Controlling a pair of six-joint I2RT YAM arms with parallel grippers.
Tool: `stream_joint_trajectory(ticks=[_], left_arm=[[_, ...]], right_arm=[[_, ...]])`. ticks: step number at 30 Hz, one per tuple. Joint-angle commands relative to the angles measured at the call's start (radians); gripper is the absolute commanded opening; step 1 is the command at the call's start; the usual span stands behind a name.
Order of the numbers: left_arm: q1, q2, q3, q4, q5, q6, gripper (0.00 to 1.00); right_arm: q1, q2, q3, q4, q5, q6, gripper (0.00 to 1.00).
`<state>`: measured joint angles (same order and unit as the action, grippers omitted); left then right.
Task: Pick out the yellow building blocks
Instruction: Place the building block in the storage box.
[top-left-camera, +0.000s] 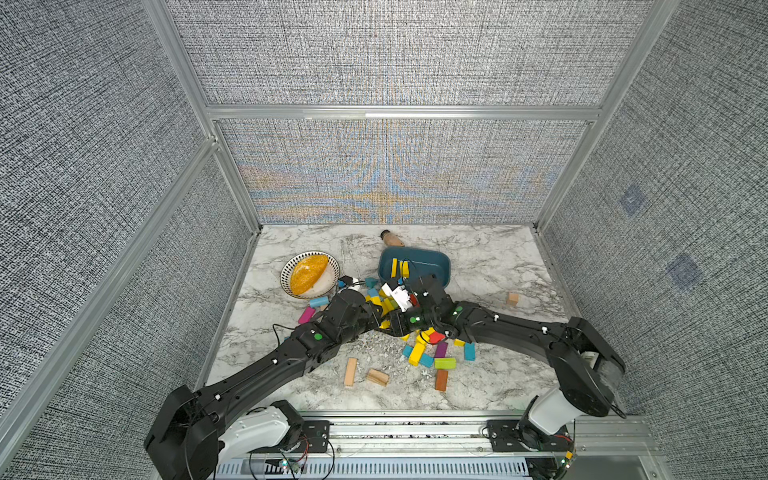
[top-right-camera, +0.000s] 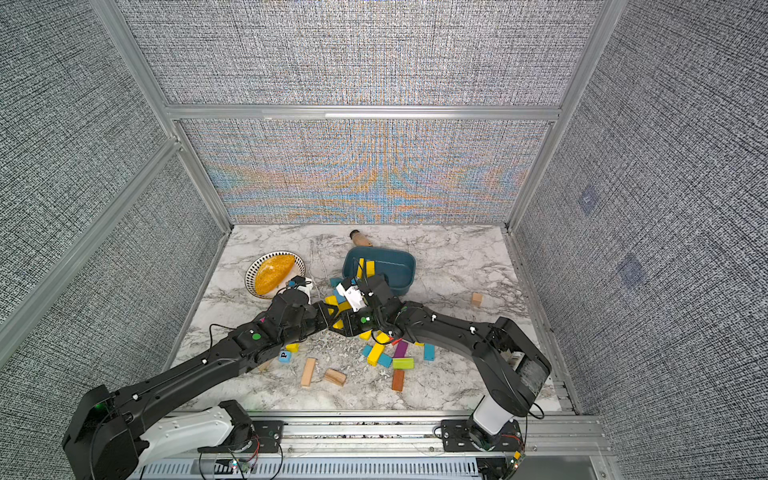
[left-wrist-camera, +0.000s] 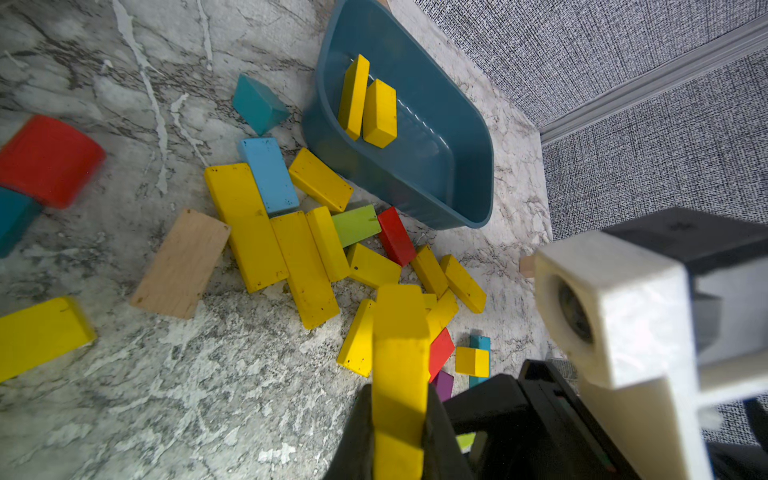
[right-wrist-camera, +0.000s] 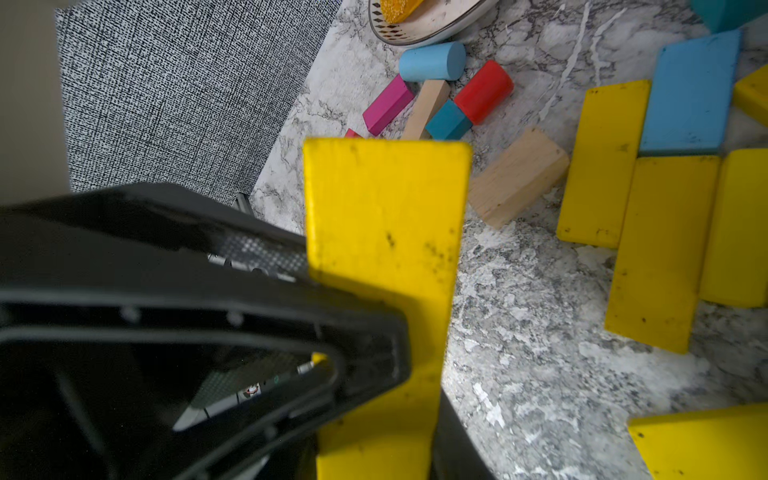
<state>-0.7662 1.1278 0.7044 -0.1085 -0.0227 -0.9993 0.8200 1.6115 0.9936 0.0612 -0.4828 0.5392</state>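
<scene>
My left gripper (left-wrist-camera: 399, 390) and right gripper (right-wrist-camera: 378, 436) both clamp one yellow bar (right-wrist-camera: 386, 216), wrists crowded nose to nose over the marble table (left-wrist-camera: 124, 415). Just beyond, the yellow building blocks (left-wrist-camera: 249, 224) lie jumbled among other colours. Two more rest in the blue tub (left-wrist-camera: 440, 137). To its right is bare marble, then the grey walls (left-wrist-camera: 623, 62).

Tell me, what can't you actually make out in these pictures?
- Top views: the arms cover part of the block pile.
- Right wrist view: the left gripper hides whether the right gripper grips the yellow bar.
- Bottle beyond the blue bin: too small for detail.
</scene>
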Motion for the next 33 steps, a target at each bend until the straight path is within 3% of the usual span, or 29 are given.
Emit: stream_joint_trajectory(ticks=[1,4,8,14,18,28,33], left_arm=[[-0.001,0.008,0.005,0.041,0.007,0.004,0.41],[-0.001,0.011,0.031,0.005,-0.024,0.017,0.68],[-0.001,-0.015,0.048,-0.059,-0.125,0.028,0.79],[0.001,-0.045,0.095,-0.248,-0.372,0.038,0.81],[0.001,-0.022,0.141,-0.422,-0.472,0.023,0.80],[0.002,0.004,0.134,-0.525,-0.489,0.016,0.80],[0.002,0.019,0.154,-0.514,-0.473,0.044,0.80]], right_arm=[[-0.003,-0.012,-0.002,-0.001,0.071,0.024,0.11],[-0.005,-0.021,-0.009,-0.002,0.094,0.043,0.08],[-0.024,-0.029,-0.004,-0.023,0.133,0.048,0.05],[-0.143,0.012,0.089,-0.105,0.195,0.011,0.05],[-0.229,0.112,0.228,-0.205,0.258,-0.024,0.05],[-0.314,0.479,0.644,-0.481,0.469,-0.101,0.05],[-0.327,0.576,0.745,-0.541,0.568,-0.121,0.07]])
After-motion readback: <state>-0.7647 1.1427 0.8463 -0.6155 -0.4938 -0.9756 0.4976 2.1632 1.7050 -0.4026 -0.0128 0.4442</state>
